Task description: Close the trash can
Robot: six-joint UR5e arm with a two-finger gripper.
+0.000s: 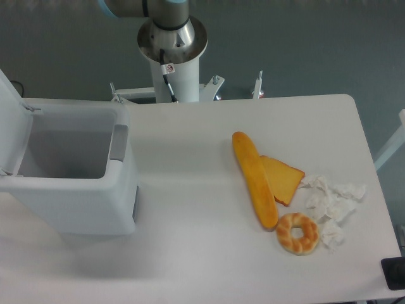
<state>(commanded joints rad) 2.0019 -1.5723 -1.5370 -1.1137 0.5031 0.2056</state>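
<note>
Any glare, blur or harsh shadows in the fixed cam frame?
Fixed camera: sharp overall, soft even light; the trash can casts only a faint shadow onto the table; no glare on the baguette; white tissue nearly blends into the tabletop; the gripper is out of frame.

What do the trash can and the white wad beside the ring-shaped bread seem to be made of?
The trash can looks like moulded plastic: smooth, matte white walls with rounded corners and a grey latch strip. The white wad looks like crumpled tissue or paper: soft, irregular creases.
</note>
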